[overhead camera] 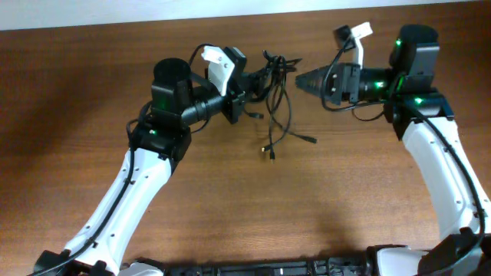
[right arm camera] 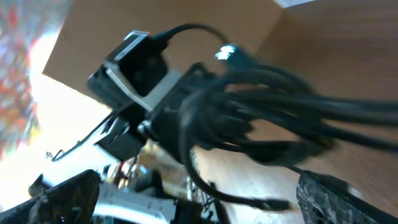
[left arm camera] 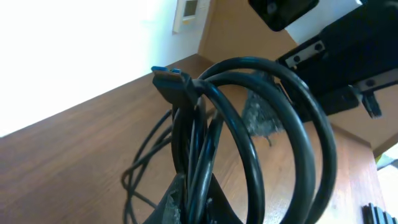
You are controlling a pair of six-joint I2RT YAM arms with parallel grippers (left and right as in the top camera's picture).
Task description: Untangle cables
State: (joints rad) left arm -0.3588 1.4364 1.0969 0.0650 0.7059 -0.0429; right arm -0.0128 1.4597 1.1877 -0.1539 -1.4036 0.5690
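Note:
The cables (overhead camera: 278, 92) are a bundle of thin black cords lifted at the back middle of the table, with loose plug ends (overhead camera: 270, 149) hanging above the wood. My left gripper (overhead camera: 253, 84) is shut on the bundle. In the left wrist view the cords (left arm camera: 249, 137) run up from between its fingers (left arm camera: 199, 205), looping, with a blue-tipped plug (left arm camera: 169, 78) on top. My right gripper (overhead camera: 301, 79) points left, just right of the bundle. Its fingers (right arm camera: 199, 199) are wide apart and open, with the cords (right arm camera: 280, 106) blurred in front of them.
The brown wooden table (overhead camera: 230, 199) is bare below the hanging cords. A pale wall edge (overhead camera: 77, 15) runs along the back. The left wrist camera body (right arm camera: 134, 62) shows close behind the bundle in the right wrist view.

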